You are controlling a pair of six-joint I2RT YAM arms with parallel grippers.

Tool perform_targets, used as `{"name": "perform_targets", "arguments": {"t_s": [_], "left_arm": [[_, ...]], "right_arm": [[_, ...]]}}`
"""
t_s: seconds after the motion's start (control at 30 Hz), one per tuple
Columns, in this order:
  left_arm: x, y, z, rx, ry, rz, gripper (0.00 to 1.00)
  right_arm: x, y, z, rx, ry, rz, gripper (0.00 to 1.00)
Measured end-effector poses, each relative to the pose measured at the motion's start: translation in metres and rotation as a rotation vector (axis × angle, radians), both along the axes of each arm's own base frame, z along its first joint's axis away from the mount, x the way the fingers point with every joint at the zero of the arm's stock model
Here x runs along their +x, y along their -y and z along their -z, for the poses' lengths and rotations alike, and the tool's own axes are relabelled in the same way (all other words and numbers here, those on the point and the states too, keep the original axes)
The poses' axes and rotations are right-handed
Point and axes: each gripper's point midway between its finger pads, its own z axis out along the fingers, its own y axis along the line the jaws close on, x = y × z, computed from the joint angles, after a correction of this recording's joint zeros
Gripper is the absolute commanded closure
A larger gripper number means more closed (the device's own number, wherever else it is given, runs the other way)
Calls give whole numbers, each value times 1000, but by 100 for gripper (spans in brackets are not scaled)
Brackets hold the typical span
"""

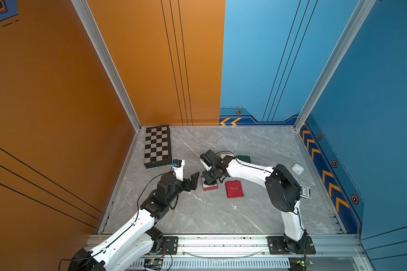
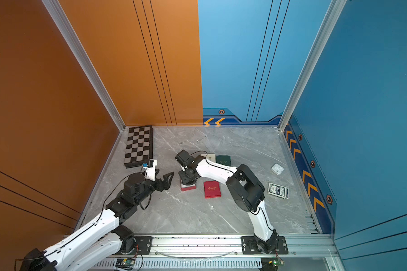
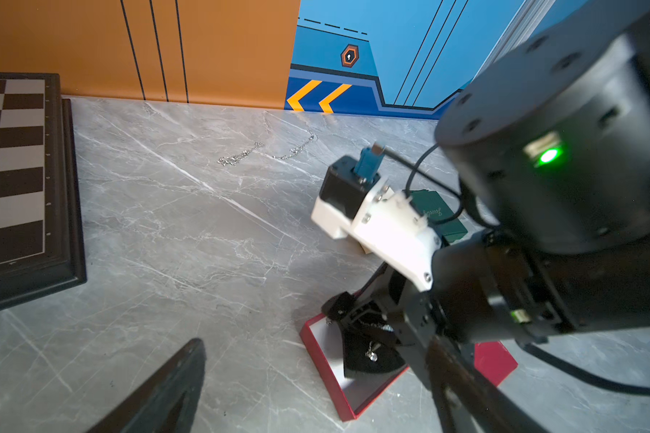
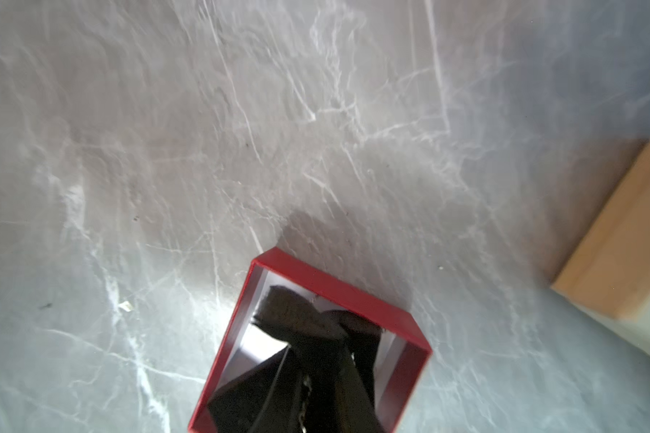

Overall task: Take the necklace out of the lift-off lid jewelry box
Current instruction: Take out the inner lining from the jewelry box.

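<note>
R gripper stood nose-down inside the open red box, hiding most of its white lining in both top views. In the blurred R wrist view its jaws looked pinched nearly together, w/ a thin glint of the necklace between them. The L wrist view showed a small pendant lying against the black insert pad, inside the box walls; rest of the chain couldn't be made out. L gripper hovered just at the box's 9 o'clock, jaws spread wide, nothing in them; its own cam caught both fingers, cut off at the frame edge. Lid lay flat at the box's 3 o'clock. A 2nd chain lay loose toward 12 o'clock, tiny & faint. Card deck, further out at 3 o'clock, was half hidden behind the R arm's elbow in a top view.
</note>
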Motion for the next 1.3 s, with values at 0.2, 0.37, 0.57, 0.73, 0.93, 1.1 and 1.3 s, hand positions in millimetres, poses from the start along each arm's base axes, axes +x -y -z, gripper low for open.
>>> {"name": "perform_targets", "arguments": {"t_s": [0.2,0.37,0.57,0.73,0.93,1.1,1.3], "left_arm": [[0,2,-6,-9,-16,9,9],[-4,6,1,-28,-59,31,9],[-10,21,15,-78,-149,106,12],[-8,35,20,-138,-226,163,20],[4,43,22,-271,-287,197,33],[8,53,21,-348,-322,250,38],[6,64,11,-401,-332,316,51]], "right_arm": [[3,4,-33,75,22,18,86],[0,9,-41,108,15,23,86],[2,7,-67,201,29,24,86],[2,3,-89,268,55,9,86],[-3,1,-92,301,54,-10,86],[-6,0,-88,309,45,-18,86],[-6,-1,-88,319,51,-20,86]]}}
